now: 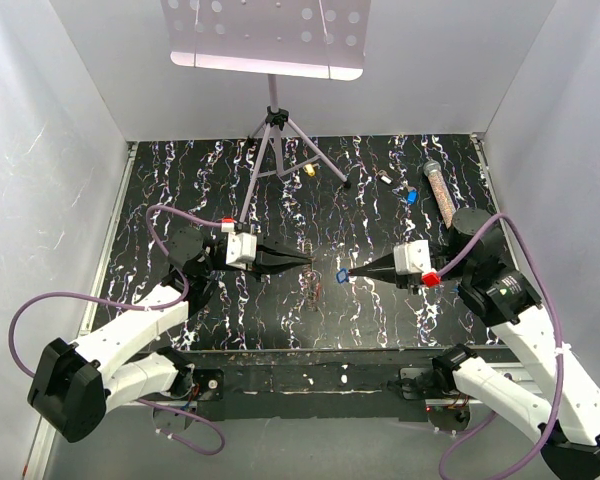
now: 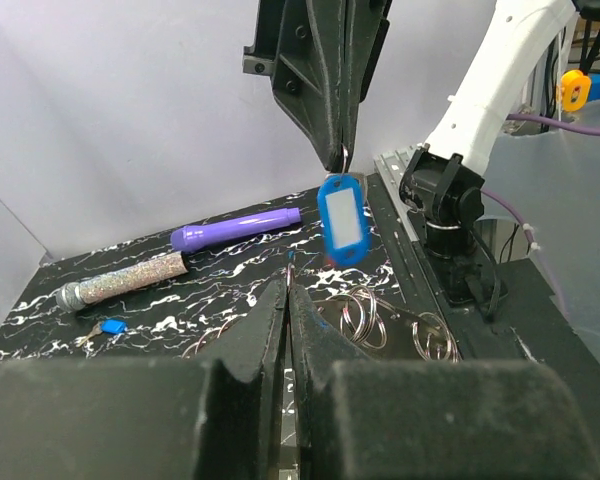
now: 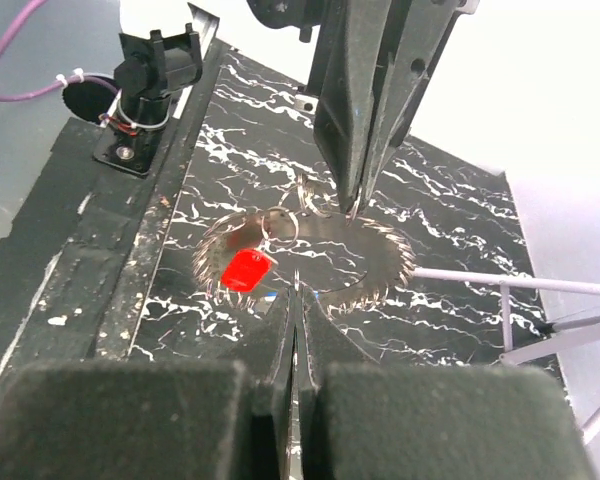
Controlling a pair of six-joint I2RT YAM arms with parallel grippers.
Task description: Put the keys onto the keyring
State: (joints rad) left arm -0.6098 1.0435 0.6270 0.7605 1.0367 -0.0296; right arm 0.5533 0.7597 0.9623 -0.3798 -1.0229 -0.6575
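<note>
My left gripper (image 1: 306, 262) is shut, and a thin wire of the keyring (image 3: 385, 262) sticks out of its tip. The keyring is a grey jagged loop spread on the black marbled table (image 1: 220, 180) under that tip. A red key (image 3: 245, 270) and small split rings (image 2: 365, 315) lie at the loop. My right gripper (image 1: 350, 273) faces the left one from the right, a short gap away, and is shut on the ring of a blue key (image 2: 342, 220) that hangs from its tip. A second blue key (image 1: 411, 197) and a yellow key (image 1: 310, 170) lie at the back.
A tripod stand (image 1: 275, 125) with a perforated tray stands at the back centre. A glittery tube (image 1: 440, 190) lies at the back right, and a purple pen (image 2: 235, 228) lies beside it. White walls close in the table on three sides.
</note>
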